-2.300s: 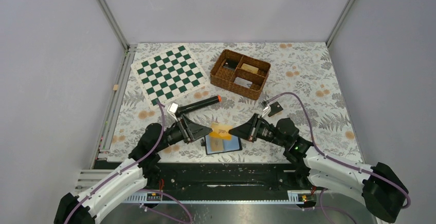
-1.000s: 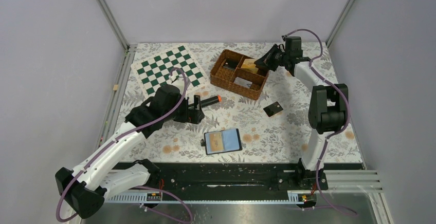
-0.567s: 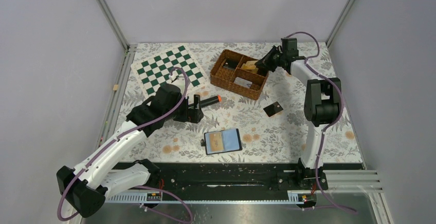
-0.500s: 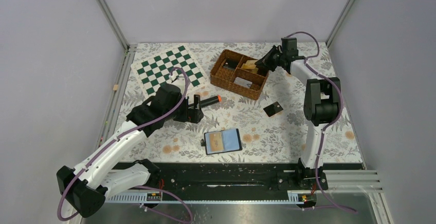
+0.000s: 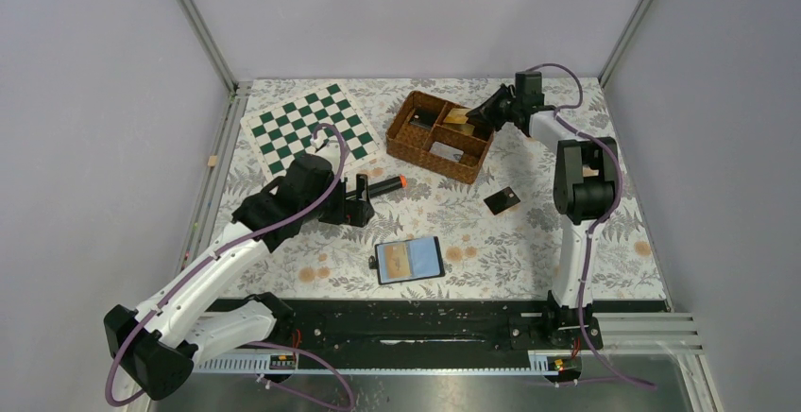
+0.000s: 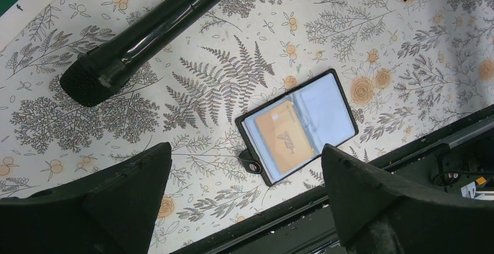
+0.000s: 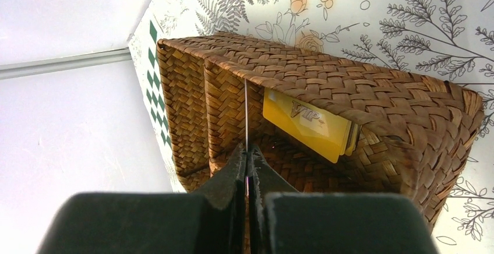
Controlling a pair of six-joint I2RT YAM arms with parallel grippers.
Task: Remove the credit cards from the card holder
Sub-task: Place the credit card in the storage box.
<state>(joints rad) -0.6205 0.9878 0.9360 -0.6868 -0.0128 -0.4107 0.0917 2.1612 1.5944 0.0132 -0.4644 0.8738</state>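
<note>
Over the wicker basket, the right gripper pinches a thin card, seen edge-on. The card holder lies open near the table's front edge, with an orange-yellow card in its left panel. The left gripper hangs spread above it.

Bright, even light, soft shadows, sharp focus.

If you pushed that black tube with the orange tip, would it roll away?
Probably, if pushed from the side: the black tube is round and lies flat on the table. Pushed end-on, it would more likely slide. It looks shiny and smooth, so it might be slippery to grip.
</note>
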